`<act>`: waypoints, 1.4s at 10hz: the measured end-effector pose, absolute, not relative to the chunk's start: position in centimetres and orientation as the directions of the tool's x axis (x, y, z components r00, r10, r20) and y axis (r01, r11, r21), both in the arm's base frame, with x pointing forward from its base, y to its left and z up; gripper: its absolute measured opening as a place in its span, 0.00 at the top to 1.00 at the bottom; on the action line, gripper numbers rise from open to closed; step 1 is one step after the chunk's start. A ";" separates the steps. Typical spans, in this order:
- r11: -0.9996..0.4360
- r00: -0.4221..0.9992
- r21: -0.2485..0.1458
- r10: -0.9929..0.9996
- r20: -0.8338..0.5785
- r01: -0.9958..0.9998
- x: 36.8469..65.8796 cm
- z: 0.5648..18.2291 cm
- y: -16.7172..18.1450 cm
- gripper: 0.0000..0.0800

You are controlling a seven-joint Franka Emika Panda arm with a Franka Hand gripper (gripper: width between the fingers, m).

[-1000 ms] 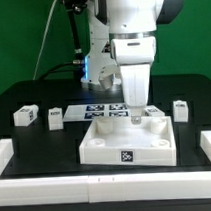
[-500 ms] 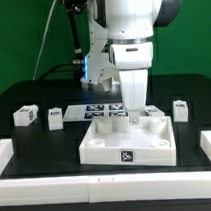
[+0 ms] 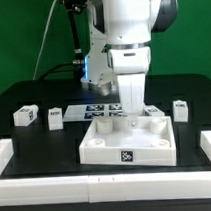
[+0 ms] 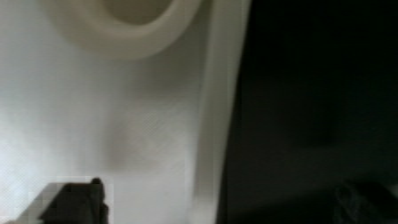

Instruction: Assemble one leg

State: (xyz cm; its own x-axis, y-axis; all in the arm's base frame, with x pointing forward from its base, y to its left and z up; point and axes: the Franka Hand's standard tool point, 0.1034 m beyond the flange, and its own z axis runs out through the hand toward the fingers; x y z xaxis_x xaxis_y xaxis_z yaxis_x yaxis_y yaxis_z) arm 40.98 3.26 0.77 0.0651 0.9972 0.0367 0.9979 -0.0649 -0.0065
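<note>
While black across the table (image 3: 45, 137), green along the wall (image 3: 17, 38).

A robotics lab bench, by the look of it: a white robot arm (image 3: 130, 32) stands over a black desk (image 3: 35, 142) edged with white rails (image 3: 4, 151), a plain green backdrop (image 3: 20, 48) and trailing cables (image 3: 52, 36) behind, the marker board (image 3: 99, 109) lying flat with its square tags

Blurred fingers (image 4: 71, 204), cropped at edge
</note>
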 end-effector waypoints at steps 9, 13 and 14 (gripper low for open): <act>-0.120 0.120 -0.003 0.992 0.038 0.993 41.4 0.8 3.2 0.93; -0.120 0.120 -0.003 0.992 0.038 0.993 41.4 0.8 3.2 0.93; -0.120 0.120 -0.003 0.992 0.038 0.993 41.5 0.8 3.2 0.93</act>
